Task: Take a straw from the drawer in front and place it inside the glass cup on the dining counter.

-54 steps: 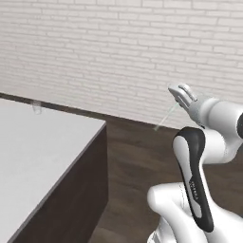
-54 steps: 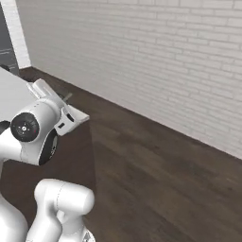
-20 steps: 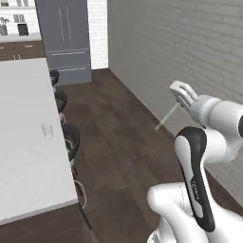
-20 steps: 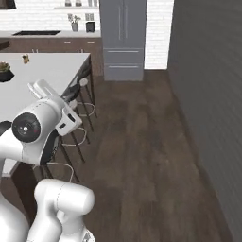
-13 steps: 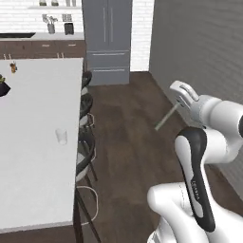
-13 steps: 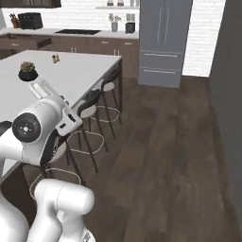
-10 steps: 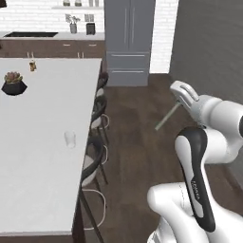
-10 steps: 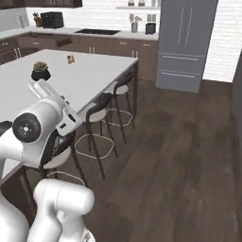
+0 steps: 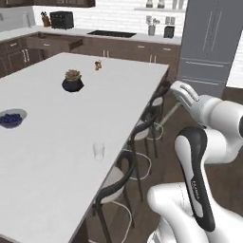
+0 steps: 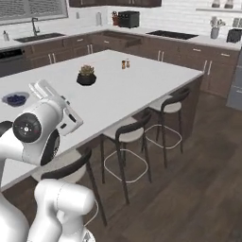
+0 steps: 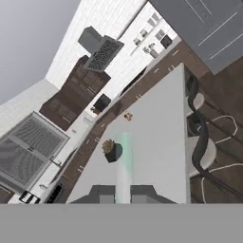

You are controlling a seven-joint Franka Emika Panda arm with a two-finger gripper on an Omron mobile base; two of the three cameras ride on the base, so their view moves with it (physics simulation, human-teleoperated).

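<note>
Left base view: the straw (image 9: pixel 169 114) is a thin pale stick slanting down and to the left from the gripper (image 9: pixel 179 97), which pinches its upper end between nearly closed fingers; the straw hangs in the air beside the desk (image 9: pixel 57 123), above the stools (image 9: pixel 142 130) that line its right edge. In the hand view the straw (image 11: pixel 124 161) appears as a blurred pale green streak rising from between the two dark fingers (image 11: pixel 102 193), pointing across the white top of the desk (image 11: pixel 156 142).

The glass cup (image 9: pixel 98 151) stands upright on the desk near its right edge, well apart from the straw and lower in the picture. Farther back on the same top sit a dark pot with a small plant (image 9: pixel 72 81), a grey bowl with blue contents (image 9: pixel 10 117) toward the left edge, and a small brown shaker (image 9: pixel 98 65) near the far end.

Right base view: the potted plant (image 10: pixel 86 74), the bowl (image 10: pixel 16 99) and the shaker (image 10: pixel 125 64) lie on the desk (image 10: pixel 127 90), with the arm's white wrist in front of it at left.
</note>
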